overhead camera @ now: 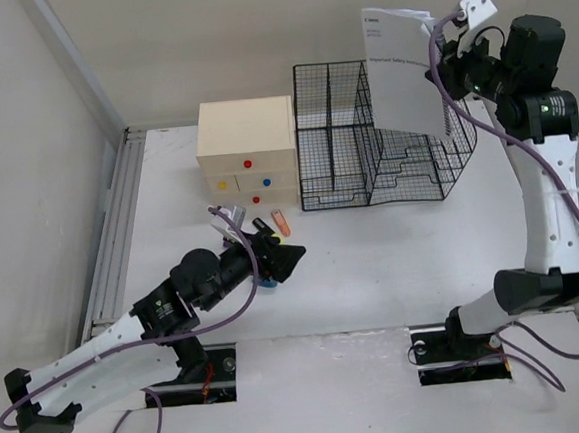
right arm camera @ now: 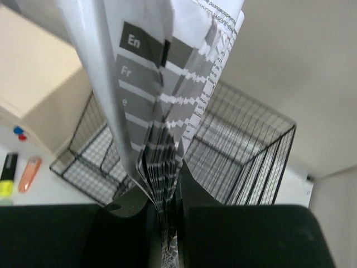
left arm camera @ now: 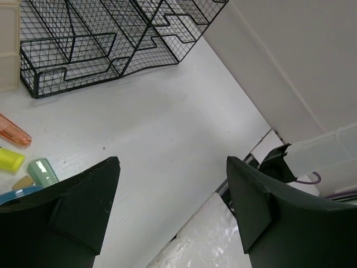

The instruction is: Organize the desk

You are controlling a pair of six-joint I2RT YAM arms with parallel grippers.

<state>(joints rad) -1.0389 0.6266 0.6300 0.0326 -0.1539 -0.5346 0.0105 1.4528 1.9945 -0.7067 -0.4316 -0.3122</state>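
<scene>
The white desk (overhead camera: 374, 270) carries a black wire-mesh rack (overhead camera: 374, 145) and a cream drawer box (overhead camera: 247, 145) at the back. My right gripper (overhead camera: 440, 59) is shut on a white printed booklet (overhead camera: 398, 67) and holds it upright above the rack's right end. In the right wrist view the booklet's pages (right arm camera: 162, 84) fan up from the closed jaws (right arm camera: 167, 195), with the rack (right arm camera: 240, 145) below. My left gripper (overhead camera: 291, 261) is well above the desk in front of the drawer box. It (left arm camera: 173, 162) is open and empty.
An orange highlighter (overhead camera: 281, 223) lies in front of the drawer box. The left wrist view shows it (left arm camera: 14, 131) beside a yellow marker (left arm camera: 10, 160) and a pale green item (left arm camera: 43, 171), left of my left fingers. A ribbed metal rail (overhead camera: 115, 230) runs along the desk's left edge.
</scene>
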